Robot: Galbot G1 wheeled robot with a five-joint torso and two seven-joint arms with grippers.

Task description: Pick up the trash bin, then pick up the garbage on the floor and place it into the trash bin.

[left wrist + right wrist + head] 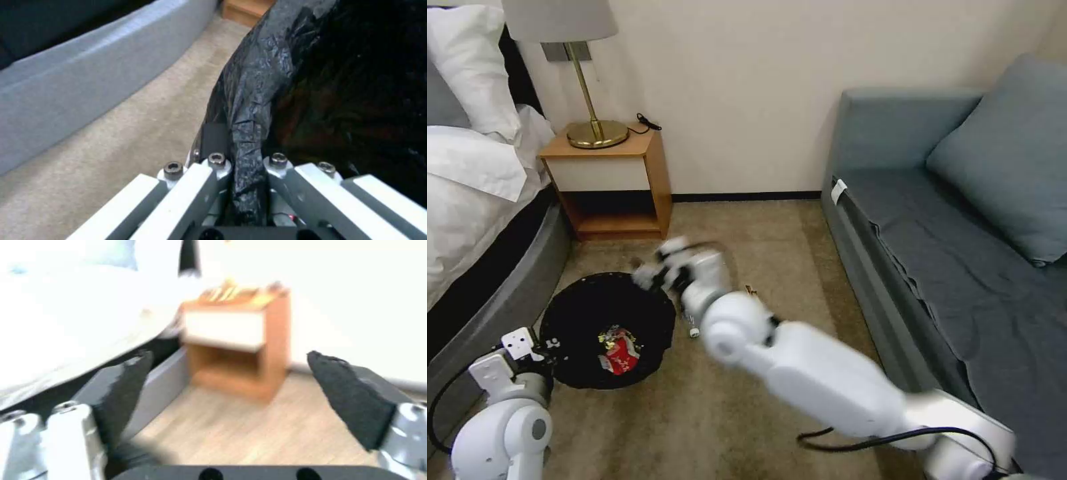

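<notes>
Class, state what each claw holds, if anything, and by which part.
The left claw pinches the trash bin by its bag-covered rim. The right claw is open, holding nothing.

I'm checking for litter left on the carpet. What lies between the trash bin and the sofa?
In the head view, the right gripper and its arm, plus a small bottle on the carpet beside the trash bin, lie before the sofa.

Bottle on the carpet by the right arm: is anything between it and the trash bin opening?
Nothing visible blocks that path. The small bottle lies on bare carpet just beside the trash bin, which the left gripper holds by its bag-lined rim. The right gripper, jaws open and empty, hovers over the bin's far rim, above the bottle.
</notes>
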